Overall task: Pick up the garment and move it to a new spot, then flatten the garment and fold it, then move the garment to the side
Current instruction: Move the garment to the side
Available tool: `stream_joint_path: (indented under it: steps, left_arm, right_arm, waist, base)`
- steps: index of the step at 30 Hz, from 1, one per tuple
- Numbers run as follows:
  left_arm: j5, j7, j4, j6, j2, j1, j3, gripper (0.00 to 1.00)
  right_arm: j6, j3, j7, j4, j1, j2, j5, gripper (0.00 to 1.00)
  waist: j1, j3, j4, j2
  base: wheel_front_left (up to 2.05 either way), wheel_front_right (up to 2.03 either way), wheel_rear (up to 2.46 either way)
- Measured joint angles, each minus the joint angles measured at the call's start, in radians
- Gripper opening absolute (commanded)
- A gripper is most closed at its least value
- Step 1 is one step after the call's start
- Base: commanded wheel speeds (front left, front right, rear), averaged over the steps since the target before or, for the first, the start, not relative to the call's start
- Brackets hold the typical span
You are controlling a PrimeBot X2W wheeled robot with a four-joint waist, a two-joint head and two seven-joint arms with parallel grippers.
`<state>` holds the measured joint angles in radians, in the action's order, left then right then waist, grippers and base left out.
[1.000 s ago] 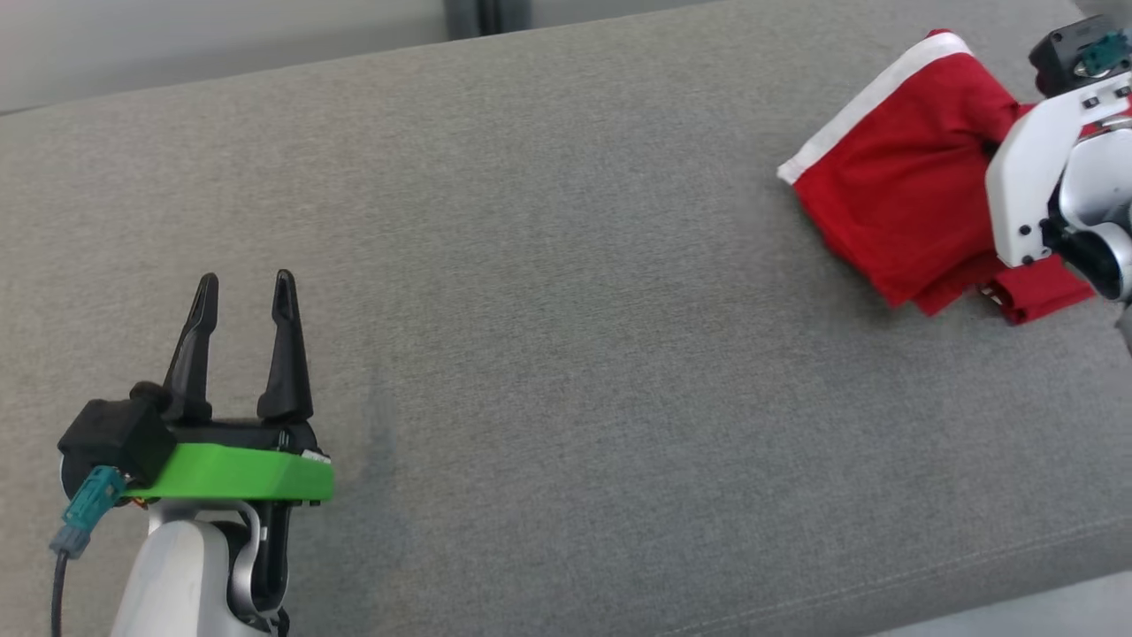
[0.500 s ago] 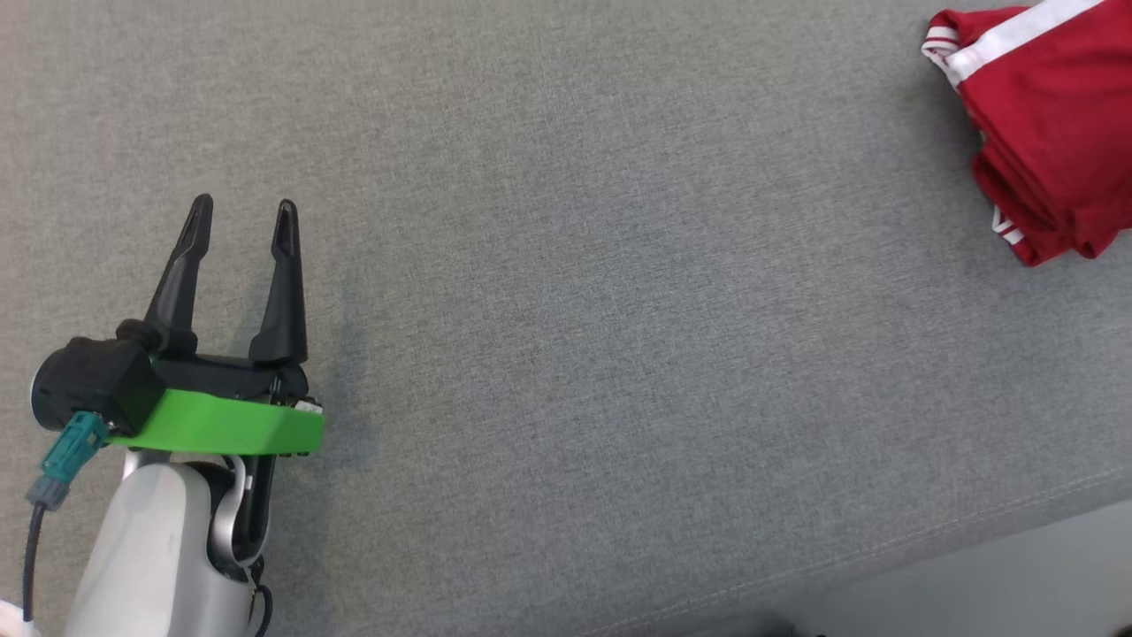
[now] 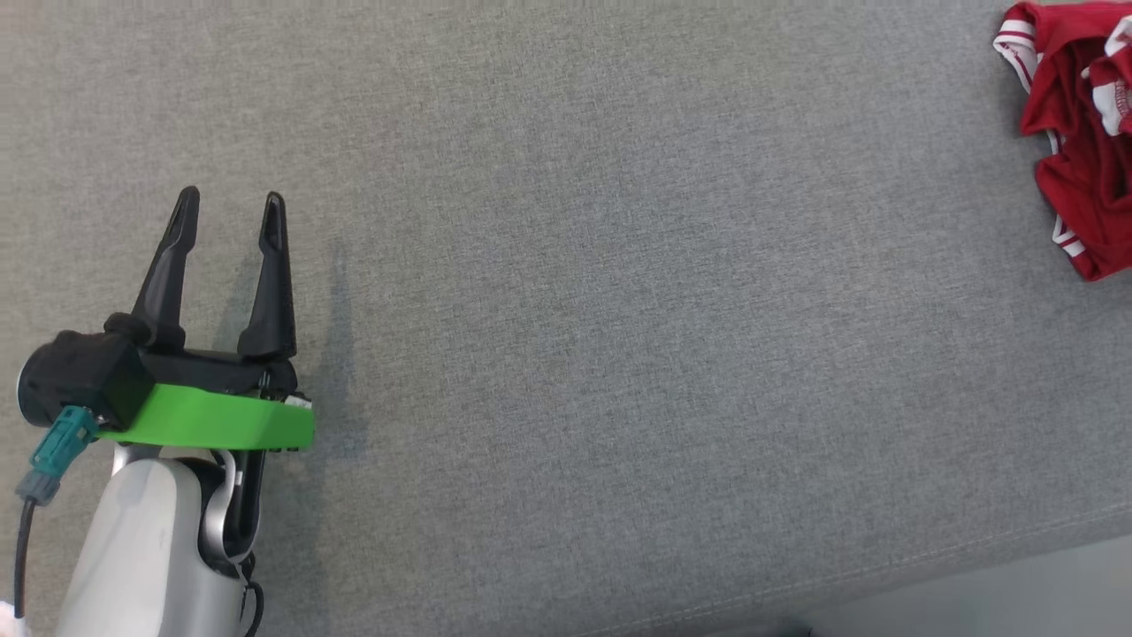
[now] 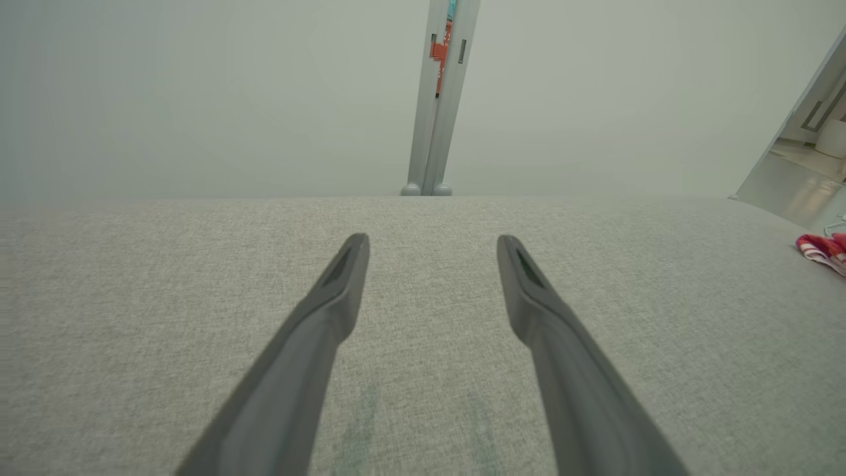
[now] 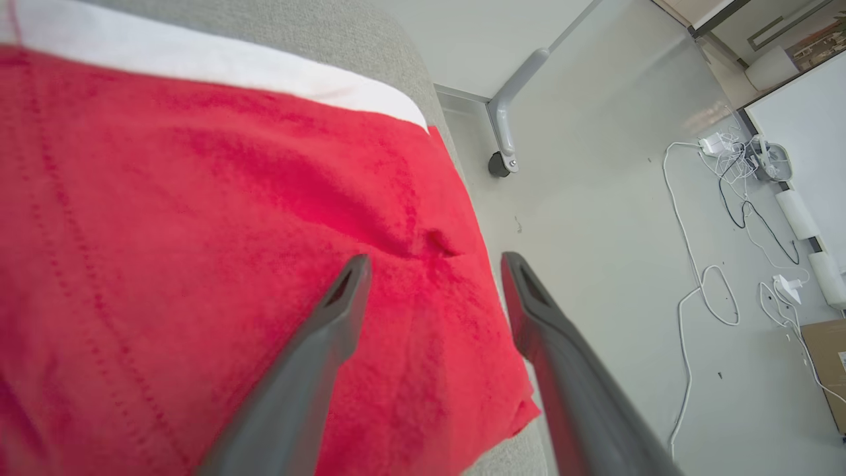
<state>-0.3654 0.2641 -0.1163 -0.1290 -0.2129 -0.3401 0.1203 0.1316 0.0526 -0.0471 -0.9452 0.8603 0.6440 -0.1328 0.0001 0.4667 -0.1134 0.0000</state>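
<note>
Right gripper [image 5: 434, 261] hovers with its two dark fingers spread apart and nothing between them, seen from that arm's wrist camera. Directly beneath it lies the red garment [image 5: 198, 231]. The cloth fills the space under the left finger and spreads away to that view's left, while the right finger shows against the pale floor [image 5: 595, 264] past the cloth's corner. A white band [image 5: 231, 63] runs along the garment's far edge, close to the rim of the grey cushion [image 5: 390, 39]. From the head camera, the garment [image 3: 1083, 177] sits rumpled at the far upper right of the cushion [image 3: 619, 310], partly cut off by the frame, its longer side seeming to run away from the robot. Left gripper [image 3: 230, 199] rests at the lower left, jaws wide and empty, well apart from the cloth across bare grey fabric. The garment lies to the robot's right, so the right arm is judged much the nearer for any further handling.
</note>
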Motion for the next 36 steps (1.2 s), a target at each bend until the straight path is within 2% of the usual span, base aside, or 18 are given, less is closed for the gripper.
stream_joint_path:
  steps: [5, 10, 15, 19, 27, 36]
  left_arm:
    - [-0.003, 0.0, -0.025, 0.0, 0.017, 0.03, -0.006, 1.0]
    - [-0.003, 0.0, -0.047, 0.0, 0.043, 0.086, -0.033, 1.0]
    - [-0.002, 0.0, -0.054, 0.001, 0.067, 0.142, -0.071, 1.0]
    - [0.0, 0.0, -0.061, 0.001, 0.088, 0.186, -0.095, 1.0]
    - [-0.001, 0.0, -0.105, 0.001, 0.111, 0.225, -0.109, 1.0]
    - [0.006, 0.0, -0.147, 0.001, 0.127, 0.25, -0.093, 1.0]
  right_arm:
    - [0.0, -0.036, 0.042, 0.013, -0.026, -0.056, 0.025, 1.0]
    - [0.0, -0.043, 0.145, 0.125, -0.1, -0.14, 0.015, 1.0]
    - [0.0, -0.005, 0.189, 0.257, -0.223, -0.226, -0.045, 1.0]
    - [0.0, 0.046, 0.196, 0.373, -0.331, -0.268, -0.074, 1.0]
    - [0.0, 0.017, 0.188, 0.578, -0.516, -0.324, -0.121, 1.0]
    - [0.0, -0.02, 0.126, 0.721, -0.654, -0.389, -0.109, 1.0]
  waist:
    - [0.0, -0.057, 0.001, 0.0]
    - [0.0, -0.132, 0.002, 0.0]
    - [0.0, -0.207, 0.004, 0.0]
    - [-0.0001, -0.267, 0.007, 0.0]
    - [-0.0001, -0.362, 0.036, 0.0]
    - [-0.0001, -0.418, 0.094, 0.0]
  base:
    - [0.0, 0.0, 0.0]
    - [0.0, 0.0, 0.0]
    - [0.0, 0.0, 0.0]
    - [0.0, 0.0, 0.0]
    - [0.0, 0.0, 0.0]
    - [0.0, 0.0, 0.0]
